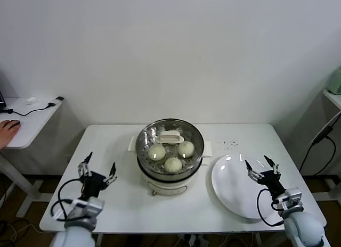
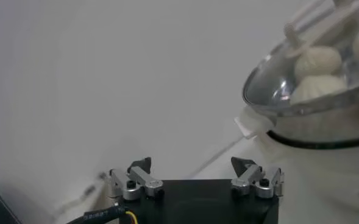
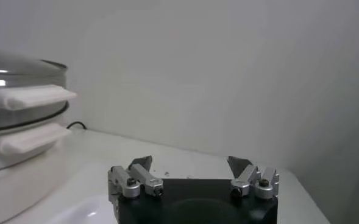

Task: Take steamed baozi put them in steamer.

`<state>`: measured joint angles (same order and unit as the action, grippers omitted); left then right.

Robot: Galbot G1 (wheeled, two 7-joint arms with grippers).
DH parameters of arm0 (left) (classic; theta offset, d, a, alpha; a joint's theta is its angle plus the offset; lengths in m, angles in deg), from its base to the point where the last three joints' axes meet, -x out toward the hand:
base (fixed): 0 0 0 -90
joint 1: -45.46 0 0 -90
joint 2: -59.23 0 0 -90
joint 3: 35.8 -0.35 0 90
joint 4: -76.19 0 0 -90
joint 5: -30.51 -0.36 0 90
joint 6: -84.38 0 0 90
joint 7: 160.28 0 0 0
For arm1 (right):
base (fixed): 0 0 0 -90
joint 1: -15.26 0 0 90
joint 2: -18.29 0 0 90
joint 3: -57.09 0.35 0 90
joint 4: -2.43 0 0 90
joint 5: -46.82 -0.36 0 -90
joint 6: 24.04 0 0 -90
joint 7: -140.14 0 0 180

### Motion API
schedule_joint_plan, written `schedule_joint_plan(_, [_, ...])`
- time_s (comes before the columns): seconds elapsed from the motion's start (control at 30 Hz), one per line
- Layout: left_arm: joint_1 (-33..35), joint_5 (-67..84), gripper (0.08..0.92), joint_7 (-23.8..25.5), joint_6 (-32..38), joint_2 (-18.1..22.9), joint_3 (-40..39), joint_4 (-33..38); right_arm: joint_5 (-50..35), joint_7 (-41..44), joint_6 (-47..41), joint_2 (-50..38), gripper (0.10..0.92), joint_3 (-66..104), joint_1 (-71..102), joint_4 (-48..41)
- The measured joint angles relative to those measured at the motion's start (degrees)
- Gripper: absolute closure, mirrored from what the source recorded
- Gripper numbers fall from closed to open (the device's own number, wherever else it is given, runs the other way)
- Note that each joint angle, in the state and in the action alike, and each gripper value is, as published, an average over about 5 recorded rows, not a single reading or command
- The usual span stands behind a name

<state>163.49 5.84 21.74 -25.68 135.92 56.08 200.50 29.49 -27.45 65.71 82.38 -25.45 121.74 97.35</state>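
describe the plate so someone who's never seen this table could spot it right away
On the white table, start at the steel steamer in the middle, which holds the baozi. The plate lies just to its right, near the front edge, under the open right gripper. It is the only flat, shiny white disc, and nothing lies on it.

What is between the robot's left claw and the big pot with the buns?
Only bare white table lies between the left gripper and the steamer, as the head view shows.
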Motion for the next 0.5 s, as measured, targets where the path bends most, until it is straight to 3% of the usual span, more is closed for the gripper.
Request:
schedule_joint_plan(0.2, [5.33, 15.72, 0.177, 1.68, 9.87, 4.5, 8.19, -0.75, -0.02, 0.23, -0.01, 0.4, 0.203, -0.14, 0.87, 1.8])
schedule_joint_plan(0.5, [10.62, 25.98, 0.177, 4.49, 18.35, 9.32, 13.76, -2.0, -0.27, 0.86, 0.42, 0.67, 0.203, 0.53, 2.33, 3.45])
